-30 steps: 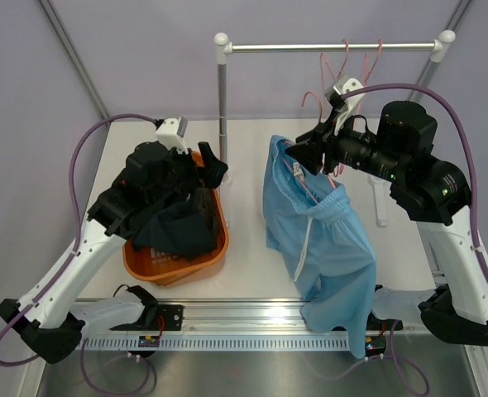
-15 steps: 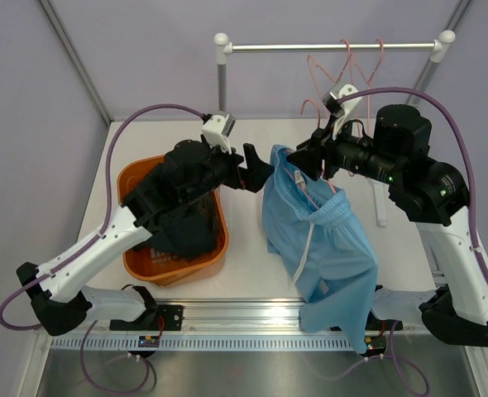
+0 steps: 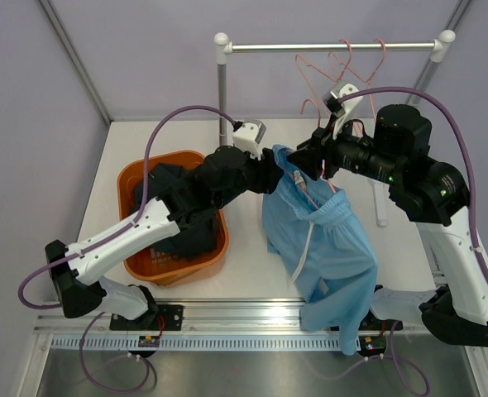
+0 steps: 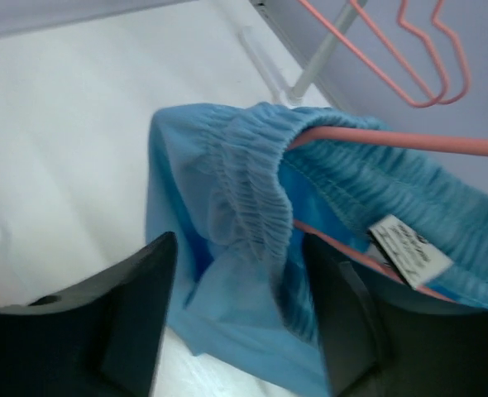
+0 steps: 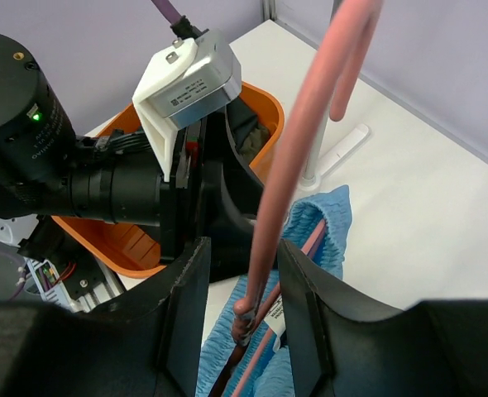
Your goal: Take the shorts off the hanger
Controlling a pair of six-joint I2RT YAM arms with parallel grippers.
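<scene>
Light blue shorts (image 3: pixel 322 240) hang from a pink hanger (image 5: pixel 285 207) clamped in the closed right end effector (image 5: pixel 240 306). The left end effector (image 4: pixel 240 306), half open and empty, faces the waistband (image 4: pixel 252 174) directly ahead, its elastic running crosswise.

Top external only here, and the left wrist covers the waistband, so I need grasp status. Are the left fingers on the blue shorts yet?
Observer: Not closed. In the left wrist view the left fingers stand open, with the bunched elastic waistband of the light blue shorts between them.
Operator: Hanger inside the waistband at that spot?
Observer: The pink hanger bar comes out of the waistband just right of the gap between the fingers.
Operator: And the right side?
Observer: In the right wrist view the hanger's neck runs up between the right fingers, with one close on each side.
</scene>
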